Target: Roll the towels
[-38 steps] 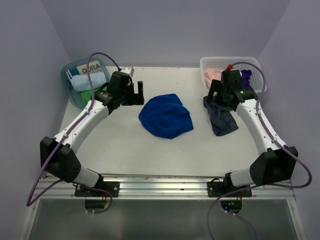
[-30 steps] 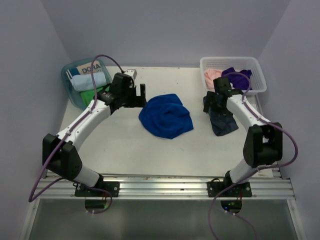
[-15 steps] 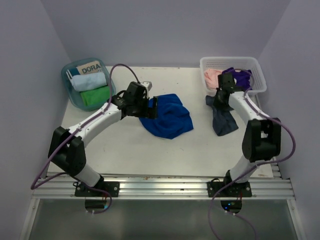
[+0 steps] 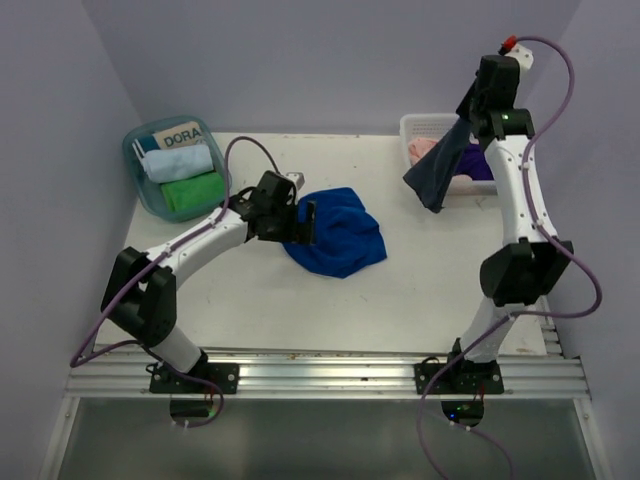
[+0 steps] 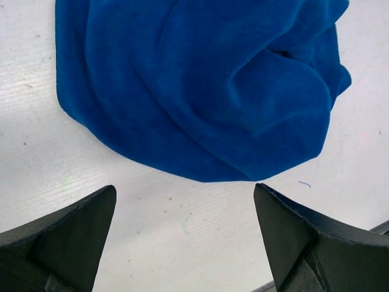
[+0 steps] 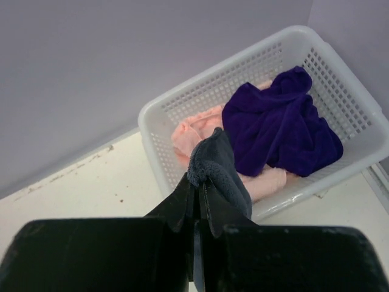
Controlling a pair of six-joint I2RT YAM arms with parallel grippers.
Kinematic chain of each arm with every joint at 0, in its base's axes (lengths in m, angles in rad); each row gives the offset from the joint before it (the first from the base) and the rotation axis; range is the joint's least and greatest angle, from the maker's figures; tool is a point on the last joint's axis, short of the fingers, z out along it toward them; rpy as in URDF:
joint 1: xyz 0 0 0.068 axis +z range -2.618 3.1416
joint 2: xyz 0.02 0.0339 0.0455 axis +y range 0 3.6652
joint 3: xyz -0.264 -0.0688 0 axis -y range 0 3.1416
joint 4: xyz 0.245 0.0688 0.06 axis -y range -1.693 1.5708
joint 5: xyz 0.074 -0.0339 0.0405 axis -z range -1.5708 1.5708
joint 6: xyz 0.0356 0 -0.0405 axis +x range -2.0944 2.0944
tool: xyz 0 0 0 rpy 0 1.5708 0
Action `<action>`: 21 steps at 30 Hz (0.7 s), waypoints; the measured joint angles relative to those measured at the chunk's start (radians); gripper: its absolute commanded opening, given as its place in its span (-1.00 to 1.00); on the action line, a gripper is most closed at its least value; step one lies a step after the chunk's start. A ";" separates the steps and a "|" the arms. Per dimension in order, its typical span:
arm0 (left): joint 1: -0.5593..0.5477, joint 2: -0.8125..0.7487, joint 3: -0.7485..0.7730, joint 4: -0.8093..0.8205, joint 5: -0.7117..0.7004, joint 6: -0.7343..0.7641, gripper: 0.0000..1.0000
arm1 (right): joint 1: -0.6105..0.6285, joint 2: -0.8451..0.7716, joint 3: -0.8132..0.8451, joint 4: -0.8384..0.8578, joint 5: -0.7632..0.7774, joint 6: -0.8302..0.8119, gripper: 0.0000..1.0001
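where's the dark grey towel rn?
Top view, right side: the dark grey towel hangs in the air from the shut right claw, by the white basket.

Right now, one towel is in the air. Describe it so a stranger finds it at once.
Find the white basket at the table's far right corner. By it hangs a dark grey towel, pinched by the right gripper. The pink towel and the purple towel lie inside.
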 measured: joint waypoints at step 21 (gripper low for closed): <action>-0.041 0.054 -0.059 0.015 0.007 -0.025 0.92 | -0.031 0.118 -0.208 -0.058 -0.168 0.055 0.73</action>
